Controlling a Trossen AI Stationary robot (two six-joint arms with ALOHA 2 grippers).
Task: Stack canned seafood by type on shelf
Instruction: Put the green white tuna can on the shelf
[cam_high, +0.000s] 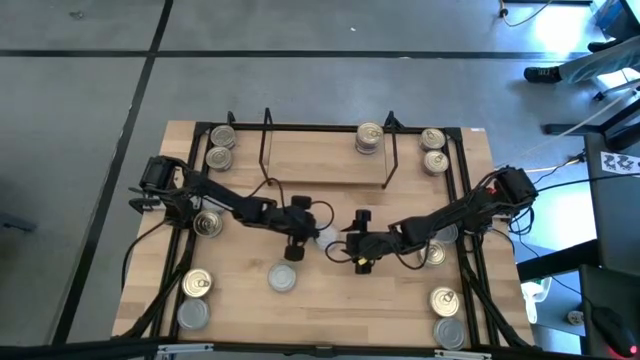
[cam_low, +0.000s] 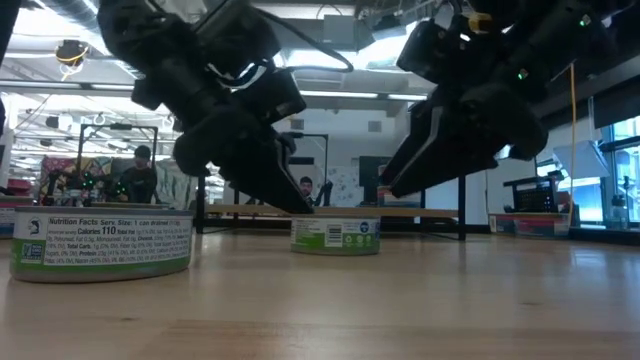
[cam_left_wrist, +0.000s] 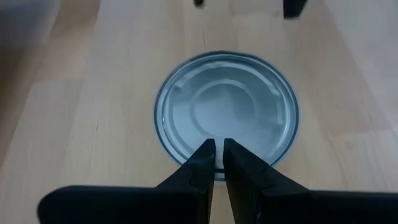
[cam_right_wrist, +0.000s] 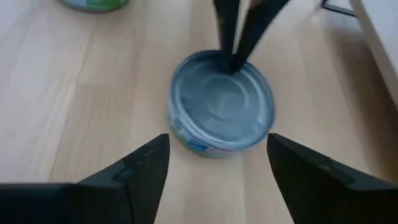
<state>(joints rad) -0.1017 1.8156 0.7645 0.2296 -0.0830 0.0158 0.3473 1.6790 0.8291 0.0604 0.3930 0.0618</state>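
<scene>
High view: shelf (cam_high: 325, 160) at the far side of the table (cam_high: 330, 290); gold-lid tin (cam_high: 369, 137) stacked on its board, more tins beside each shelf end. A silver tin (cam_high: 326, 238) lies in front of the shelf, between the left gripper (cam_high: 310, 233) and the right gripper (cam_high: 352, 247). Low view: that tin (cam_low: 336, 233) sits flat on the table, both arms angling down to it; another tin (cam_low: 101, 246) nearer the camera. Left wrist view: fingers (cam_left_wrist: 200, 171) nearly closed, holding nothing, tips over the tin's (cam_left_wrist: 226, 115) rim. Right wrist view: fingers (cam_right_wrist: 146, 165) spread wide, empty, tin (cam_right_wrist: 222, 102) just ahead.
</scene>
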